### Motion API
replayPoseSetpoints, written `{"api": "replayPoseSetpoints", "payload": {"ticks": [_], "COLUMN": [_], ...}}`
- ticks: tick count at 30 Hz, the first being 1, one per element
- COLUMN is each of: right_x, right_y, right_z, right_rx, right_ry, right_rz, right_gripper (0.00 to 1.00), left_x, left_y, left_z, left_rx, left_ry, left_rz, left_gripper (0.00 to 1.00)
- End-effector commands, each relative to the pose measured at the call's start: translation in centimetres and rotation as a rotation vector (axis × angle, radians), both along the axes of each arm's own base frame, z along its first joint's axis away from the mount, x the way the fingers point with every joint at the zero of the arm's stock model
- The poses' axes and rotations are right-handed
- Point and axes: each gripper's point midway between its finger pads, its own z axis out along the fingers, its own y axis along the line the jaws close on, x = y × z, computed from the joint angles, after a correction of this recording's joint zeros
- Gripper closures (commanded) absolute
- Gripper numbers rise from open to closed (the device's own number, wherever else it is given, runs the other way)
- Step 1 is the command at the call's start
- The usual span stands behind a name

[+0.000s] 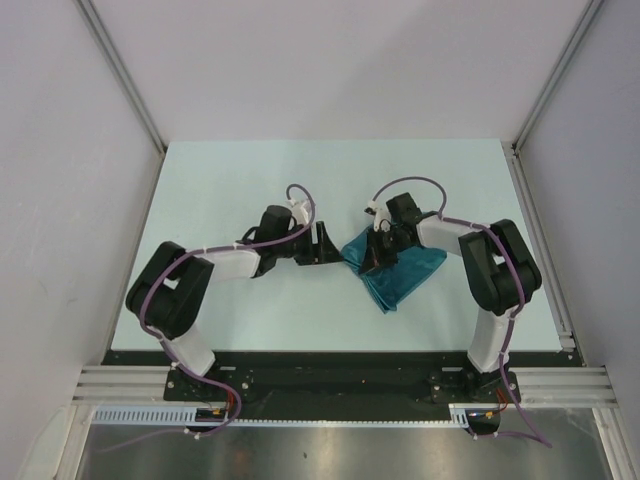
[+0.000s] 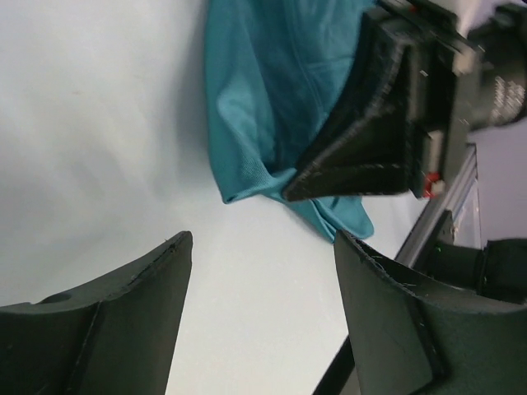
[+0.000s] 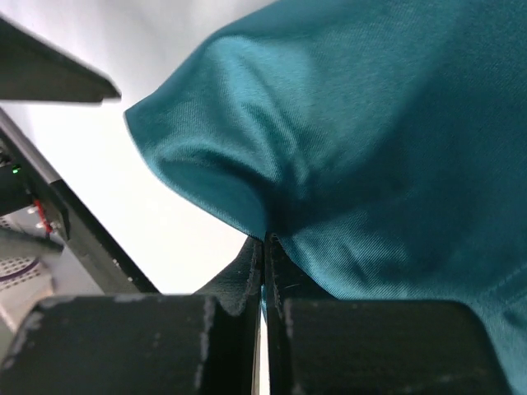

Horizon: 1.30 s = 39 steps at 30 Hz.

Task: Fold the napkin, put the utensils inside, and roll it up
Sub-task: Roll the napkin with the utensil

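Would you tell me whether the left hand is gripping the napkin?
No, the left hand is open and sits short of the napkin.

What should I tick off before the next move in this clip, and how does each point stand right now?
1. Right gripper shut on the napkin: ok, a fold is pinched.
2. Left gripper open and empty: ok.
3. Left gripper off the cloth: ok, the napkin's edge lies ahead of its jaws, not between them.
4. Napkin flat and neatly folded: not ok, it lies bunched and creased.
5. Utensils located: cannot tell, none shows in any view.
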Motion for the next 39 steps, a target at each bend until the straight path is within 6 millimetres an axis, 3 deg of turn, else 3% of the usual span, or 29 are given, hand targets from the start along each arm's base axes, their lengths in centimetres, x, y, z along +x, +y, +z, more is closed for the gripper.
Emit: {"api": "replayPoseSetpoints", "payload": {"ticks": [1, 9, 19, 25, 35, 39], "right_x": [0.5, 1.3, 1.4, 1.3, 1.3, 1.3], "right_y": [0.0, -1.7, -2.2, -2.1, -1.9, -1.8], "right_z": [0.5, -0.6, -1.1, -1.2, -1.1, -1.0], "right_rx": [0.082, 0.097, 0.107, 0.121, 0.128, 0.134], "right_ry": [0.054, 0.097, 0.116, 0.130, 0.137, 0.140], "right_rz": [0.014, -0.031, -0.041, -0.041, -0.047, -0.052], "right_gripper": [1.00, 1.00, 1.00, 1.00, 1.00, 1.00], "left_x": [-2.0, -3.7, -1.6, 0.3, 2.0, 2.1], "left_y": [-1.7, -4.7, -8.7, -9.6, -9.6, -9.2], "left_z": [2.3, 2.1, 3.1, 2.8, 0.7, 2.7], "left_rx": [-0.079, -0.139, -0.232, -0.235, -0.174, -0.205], "left_ry": [-0.024, 0.044, 0.009, -0.014, -0.049, -0.092], "left_rz": [-0.116, -0.233, -0.234, -0.199, -0.162, -0.164], "left_gripper": [0.26, 0.26, 0.26, 0.26, 0.26, 0.26]}}
